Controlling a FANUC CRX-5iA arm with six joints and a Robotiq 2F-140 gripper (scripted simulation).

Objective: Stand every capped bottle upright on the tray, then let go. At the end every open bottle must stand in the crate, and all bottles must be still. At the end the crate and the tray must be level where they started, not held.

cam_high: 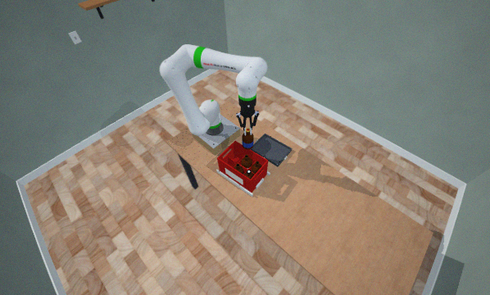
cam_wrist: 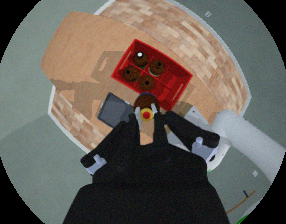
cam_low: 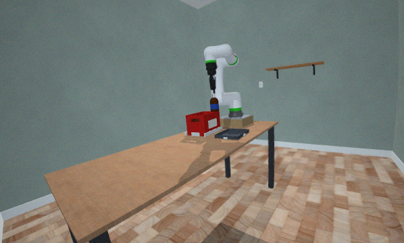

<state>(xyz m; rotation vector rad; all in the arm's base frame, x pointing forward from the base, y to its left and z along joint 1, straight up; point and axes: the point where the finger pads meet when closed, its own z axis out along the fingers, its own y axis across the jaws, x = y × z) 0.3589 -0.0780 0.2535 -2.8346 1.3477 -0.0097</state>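
My gripper [cam_high: 247, 128] is shut on the neck of a brown bottle with a blue label [cam_high: 248, 139] and holds it upright in the air, above the gap between the crate and the tray. The same bottle hangs under the fingers in the exterior view [cam_low: 214, 104], and the wrist view shows its capped top [cam_wrist: 146, 115]. The red crate [cam_high: 244, 169] holds several brown bottles standing in its cells [cam_wrist: 142, 75]. The dark tray [cam_high: 271, 149] lies flat and empty just right of the crate.
The robot base stands on a block [cam_high: 217, 135] behind the crate, at the table's far end. A wooden shelf [cam_low: 294, 65] hangs on the wall.
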